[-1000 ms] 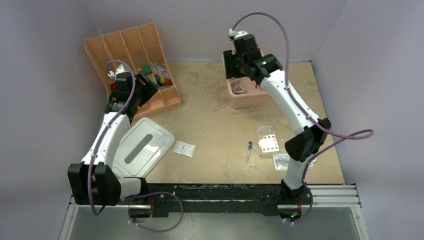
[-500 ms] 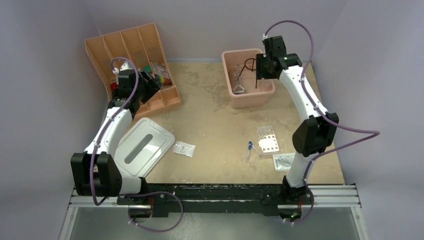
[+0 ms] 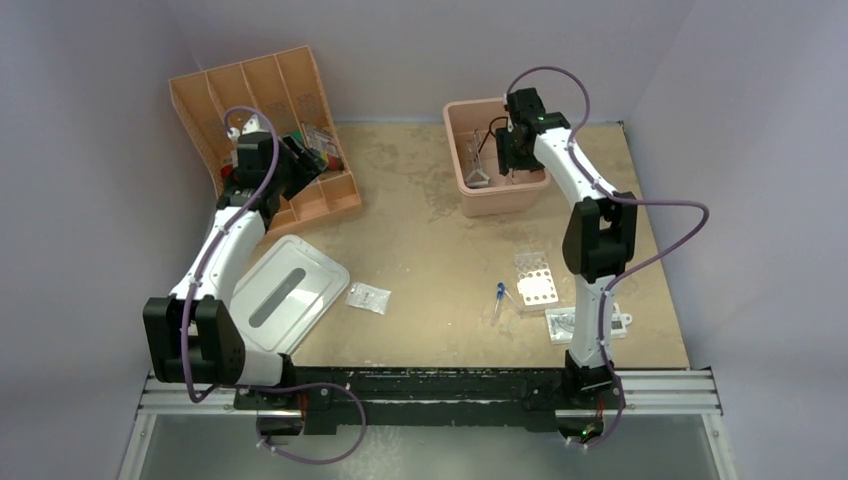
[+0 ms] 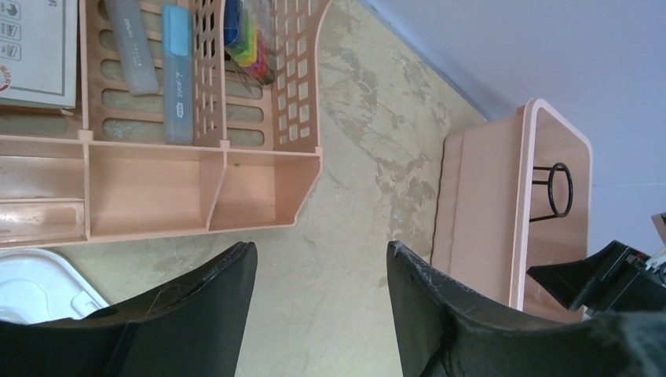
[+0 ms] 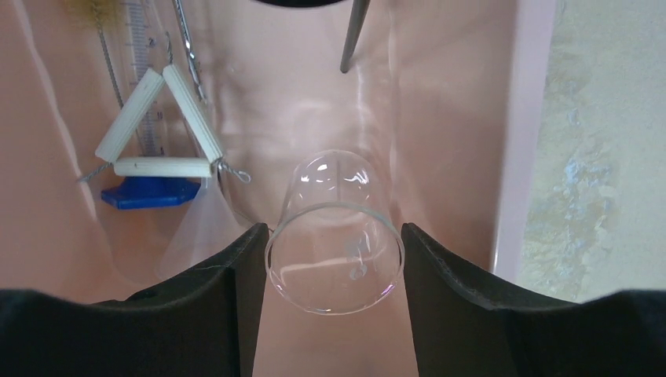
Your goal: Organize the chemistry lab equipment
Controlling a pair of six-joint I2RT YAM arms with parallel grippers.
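Left wrist view: can any writing be read?

Barely. A pale blue stick (image 4: 177,75) in the orange tray (image 4: 157,188) carries dark lettering too blurred to read. A white card (image 4: 35,47) beside it has small print and a red mark I cannot make out. On the right wrist view a clear tube (image 5: 145,47) shows printed scale lines but no legible numbers.

What differs from a second ago?

The right arm (image 3: 590,240) has lowered its gripper, its elbow now folded closer in. The right gripper (image 5: 334,229) hangs over the pink tub (image 5: 471,118). The left arm (image 3: 225,250) has barely shifted at the tray.

And the grippers?

The right one clasps a clear glass flask (image 5: 334,263) by its round rim, smooth and shiny, between the tub's walls. The left gripper (image 4: 320,251) has its fingers spread, with only mottled tan table (image 4: 353,157) between them.

Other shapes?

A white triangle (image 5: 161,167) of rods strung on wire lies over a blue piece (image 5: 149,194) in the tub. The black wire ring tripod (image 4: 560,190) stands there too. The well rack (image 3: 533,280), dropper (image 3: 498,298) and packet (image 3: 368,297) lie out on the table.
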